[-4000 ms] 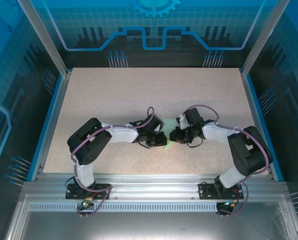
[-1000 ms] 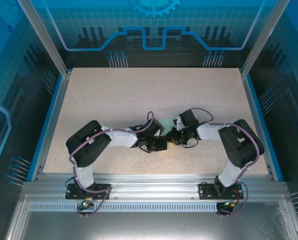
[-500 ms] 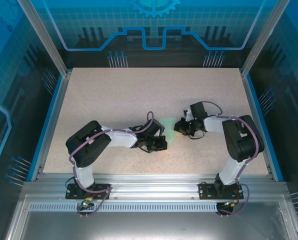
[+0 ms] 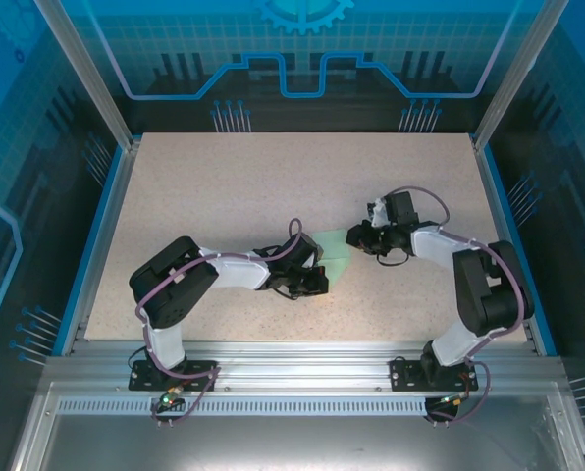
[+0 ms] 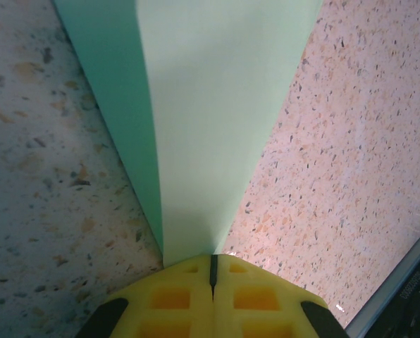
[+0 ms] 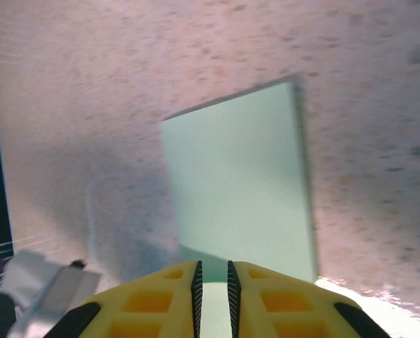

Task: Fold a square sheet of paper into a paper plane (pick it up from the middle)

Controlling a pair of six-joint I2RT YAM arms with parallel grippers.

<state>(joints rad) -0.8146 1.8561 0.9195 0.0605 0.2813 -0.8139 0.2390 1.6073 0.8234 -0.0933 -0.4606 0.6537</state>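
Observation:
The pale mint-green sheet of paper [image 4: 335, 251] lies folded on the table between the two arms. In the left wrist view the paper [image 5: 217, 127] narrows toward me with a lengthwise crease, and my left gripper [image 5: 212, 259] is shut on its pointed end. From above, the left gripper [image 4: 320, 279] sits at the paper's near-left end. My right gripper [image 4: 353, 235] is at the paper's far-right edge. In the right wrist view its jaws [image 6: 213, 271] stand a narrow gap apart, with the paper [image 6: 242, 183] lying flat just ahead and showing through the gap.
The speckled beige table [image 4: 273, 177] has blue rails on both sides and an aluminium frame [image 4: 292, 358] along the near edge. Blue patterned panels wall in the back and sides. Both arm bases stand on the near frame.
My right gripper has drawn back to the right and away from the left one, and its jaws have parted slightly. More of the paper now shows between the arms. The left gripper has stayed put.

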